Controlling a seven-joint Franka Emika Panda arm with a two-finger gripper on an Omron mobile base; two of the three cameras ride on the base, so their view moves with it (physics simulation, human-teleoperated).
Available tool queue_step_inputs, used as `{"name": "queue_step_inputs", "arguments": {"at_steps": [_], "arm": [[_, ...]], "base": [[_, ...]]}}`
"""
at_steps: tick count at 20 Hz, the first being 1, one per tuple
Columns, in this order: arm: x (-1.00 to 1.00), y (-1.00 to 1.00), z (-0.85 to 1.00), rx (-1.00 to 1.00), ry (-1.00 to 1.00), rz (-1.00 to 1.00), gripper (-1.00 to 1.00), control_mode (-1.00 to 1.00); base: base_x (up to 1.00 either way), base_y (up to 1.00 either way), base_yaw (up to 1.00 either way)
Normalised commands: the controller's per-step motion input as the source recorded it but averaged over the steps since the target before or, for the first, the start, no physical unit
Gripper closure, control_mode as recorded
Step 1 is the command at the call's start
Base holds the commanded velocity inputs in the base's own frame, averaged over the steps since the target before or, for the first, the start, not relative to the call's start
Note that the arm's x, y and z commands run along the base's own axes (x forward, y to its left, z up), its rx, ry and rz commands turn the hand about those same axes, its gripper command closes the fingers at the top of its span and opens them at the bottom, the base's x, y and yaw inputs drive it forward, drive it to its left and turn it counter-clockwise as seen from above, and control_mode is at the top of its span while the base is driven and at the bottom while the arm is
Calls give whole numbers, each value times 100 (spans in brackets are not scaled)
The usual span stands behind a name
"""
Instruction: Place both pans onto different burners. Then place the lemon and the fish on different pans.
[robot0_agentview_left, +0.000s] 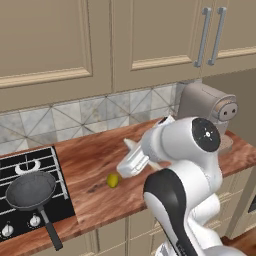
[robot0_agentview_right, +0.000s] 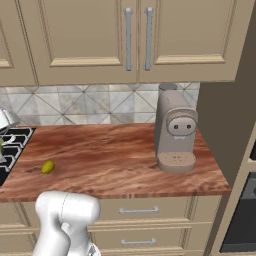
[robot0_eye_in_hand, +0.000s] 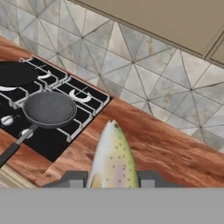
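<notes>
Two pans (robot0_eye_in_hand: 49, 108) sit on burners (robot0_eye_in_hand: 83, 97); gripper (robot0_eye_in_hand: 113, 179) grasps fish (robot0_eye_in_hand: 113, 158) above tabletop (robot0_agentview_left: 95, 165), lemon (robot0_agentview_left: 113, 180) on it.

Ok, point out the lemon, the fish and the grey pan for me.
lemon (robot0_agentview_left: 113, 180), left base view, middle of the fruit.
fish (robot0_eye_in_hand: 113, 159), hand view, mid-body.
grey pan (robot0_eye_in_hand: 49, 108), hand view, inside of the bowl.
</notes>
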Motion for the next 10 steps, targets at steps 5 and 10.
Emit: {"name": "queue_step_inputs", "arguments": {"at_steps": [5,10], "arm": [[-1,62,0,0,-1,1,100,-100],[0,57,0,0,0,3,100,-100]], "base": [[0,0,0],[0,0,0]]}}
